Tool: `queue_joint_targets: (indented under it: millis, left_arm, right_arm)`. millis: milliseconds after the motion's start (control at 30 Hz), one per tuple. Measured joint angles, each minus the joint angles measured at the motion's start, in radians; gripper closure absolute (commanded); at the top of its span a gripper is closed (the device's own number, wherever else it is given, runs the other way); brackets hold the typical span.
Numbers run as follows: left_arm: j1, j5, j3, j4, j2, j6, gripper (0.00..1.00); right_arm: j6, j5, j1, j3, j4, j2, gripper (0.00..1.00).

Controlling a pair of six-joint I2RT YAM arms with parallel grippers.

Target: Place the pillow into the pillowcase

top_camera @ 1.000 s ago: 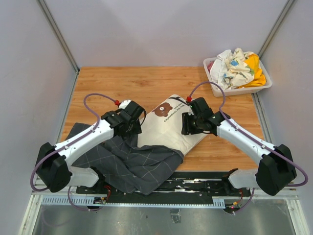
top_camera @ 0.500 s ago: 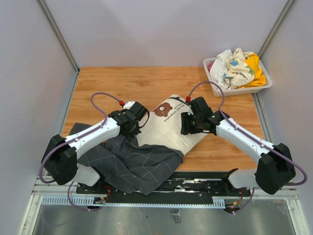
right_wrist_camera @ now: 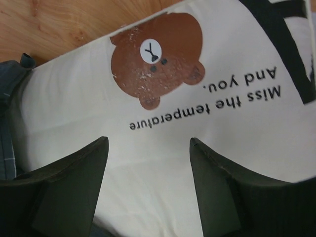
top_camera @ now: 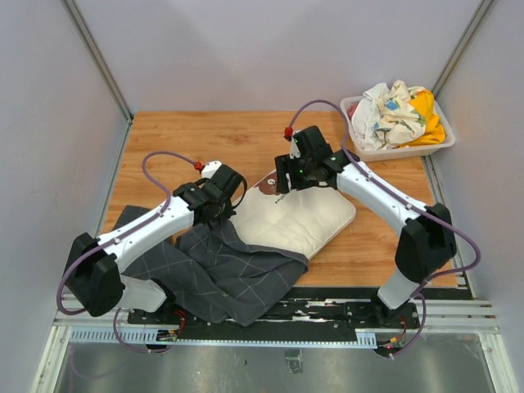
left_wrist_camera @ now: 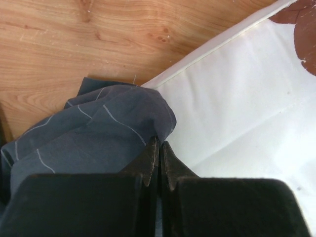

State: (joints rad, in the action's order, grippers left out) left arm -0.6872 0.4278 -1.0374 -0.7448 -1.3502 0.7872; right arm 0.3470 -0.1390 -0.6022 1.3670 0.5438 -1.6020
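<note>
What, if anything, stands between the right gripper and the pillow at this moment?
Nothing visible does. The right gripper is open right over the pillow, and only bare cream fabric shows between its jaws, with the brown bear print just beyond them.

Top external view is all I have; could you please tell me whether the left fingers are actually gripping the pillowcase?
Observer: Yes, the left wrist view shows the left fingers shut on a fold of the pillowcase, right beside the edge of the pillow.
Operator: Thanks. Are the right fingers gripping the pillow?
Observer: No, the right wrist view shows the right fingers spread open over the pillow, gripping nothing.
Operator: What lies ahead of them?
Observer: The brown bear print, with lettering beside it that reads "Miss the temperature".
</note>
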Motion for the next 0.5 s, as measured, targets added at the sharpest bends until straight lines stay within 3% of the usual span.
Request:
queue_joint_targets:
  millis: [500]
  left_arm:
    - [0.006,-0.044,0.188,0.076,0.132,0.119,1.0]
  right_arm:
    - [-0.099,-0.079,-0.082,0.241,0.068,-0.39,0.22]
